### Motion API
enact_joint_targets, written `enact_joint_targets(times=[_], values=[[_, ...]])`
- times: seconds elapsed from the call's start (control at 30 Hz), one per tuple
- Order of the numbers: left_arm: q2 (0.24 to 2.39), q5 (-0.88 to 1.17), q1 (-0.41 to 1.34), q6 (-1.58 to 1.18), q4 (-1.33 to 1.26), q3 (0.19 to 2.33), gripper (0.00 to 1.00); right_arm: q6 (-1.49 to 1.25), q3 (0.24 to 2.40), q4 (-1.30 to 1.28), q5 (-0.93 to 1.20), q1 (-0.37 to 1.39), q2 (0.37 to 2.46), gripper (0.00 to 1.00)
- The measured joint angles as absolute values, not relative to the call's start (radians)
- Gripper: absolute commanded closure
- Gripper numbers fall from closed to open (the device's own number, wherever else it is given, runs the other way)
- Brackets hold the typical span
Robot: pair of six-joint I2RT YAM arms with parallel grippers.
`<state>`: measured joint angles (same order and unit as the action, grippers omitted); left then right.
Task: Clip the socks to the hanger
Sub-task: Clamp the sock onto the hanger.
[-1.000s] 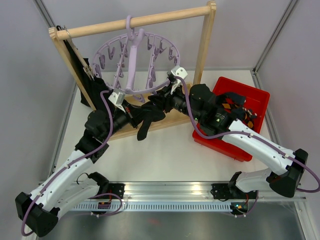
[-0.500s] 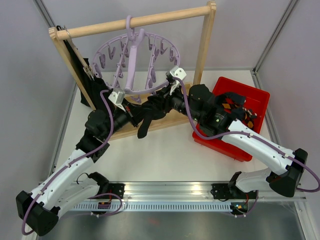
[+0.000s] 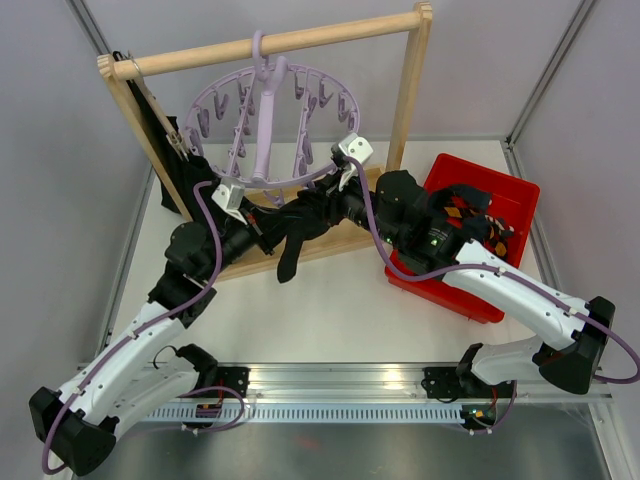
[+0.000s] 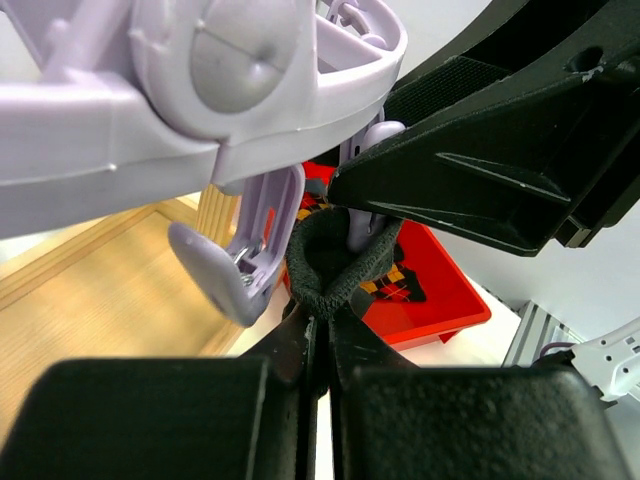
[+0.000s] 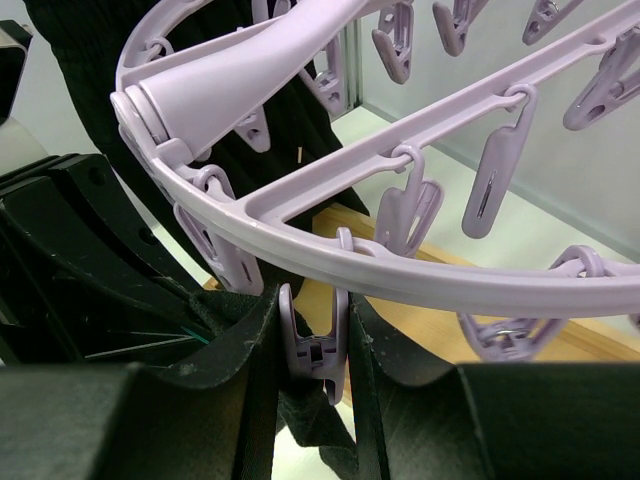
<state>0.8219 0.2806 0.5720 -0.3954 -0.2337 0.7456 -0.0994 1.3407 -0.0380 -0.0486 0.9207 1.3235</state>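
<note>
The round pale-lilac hanger point(image 3: 268, 120) hangs by its hook from the wooden rail. My left gripper point(image 3: 268, 237) is shut on a plain black sock point(image 3: 292, 240); in the left wrist view the sock's cuff point(image 4: 340, 262) is pinched between my fingers and pushed up at a lilac clip point(image 4: 368, 210). My right gripper point(image 5: 313, 340) is shut on that clip point(image 5: 312, 345), squeezing its two handles, with the black sock point(image 5: 315, 430) hanging under it. More socks, some argyle point(image 3: 462, 212), lie in the red bin point(image 3: 510, 195).
The wooden rail frame point(image 3: 410, 90) stands around the hanger, its base board point(image 3: 330, 242) under my grippers. A black cloth point(image 3: 170, 160) hangs at the frame's left post. Other free clips point(image 5: 408, 215) dangle close to my right fingers.
Both grippers have stayed almost still at the hanger rim with the sock between them. The grips look unchanged.
</note>
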Motion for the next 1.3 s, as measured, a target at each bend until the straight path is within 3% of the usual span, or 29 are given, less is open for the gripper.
enact_joint_targets(times=[0.03,0.2,0.3,0.4,0.6,0.87,1.07,1.17,1.3], values=[[0.822,0.280,0.572,-0.396,-0.234,0.746,0.98,-0.099,1.341,-0.038,-0.050,0.921,1.324,0.89],[0.824,0.276,0.572,-0.396,-0.233,0.746,0.98,-0.099,1.341,-0.038,-0.050,0.921,1.324,0.72],[0.828,0.268,0.572,-0.396,-0.231,0.746,0.98,-0.099,1.341,-0.039,-0.049,0.921,1.324,0.54],[0.833,0.263,0.572,-0.395,-0.224,0.746,0.98,-0.100,1.341,-0.047,-0.043,0.925,1.324,0.46],[0.845,0.261,0.572,-0.396,-0.215,0.746,0.98,-0.100,1.341,-0.078,-0.030,0.930,1.324,0.50],[0.868,0.261,0.572,-0.396,-0.202,0.746,0.98,-0.101,1.341,-0.086,-0.023,0.933,1.324,0.29],[0.872,0.235,0.572,-0.395,-0.166,0.747,0.98,-0.109,1.341,-0.087,-0.023,0.934,1.323,0.22],[0.872,0.220,0.572,-0.395,-0.158,0.748,0.93,-0.112,1.341,-0.091,-0.023,0.934,1.320,0.20],[0.871,0.208,0.572,-0.396,-0.150,0.756,0.80,-0.121,1.341,-0.093,-0.024,0.934,1.309,0.18]])
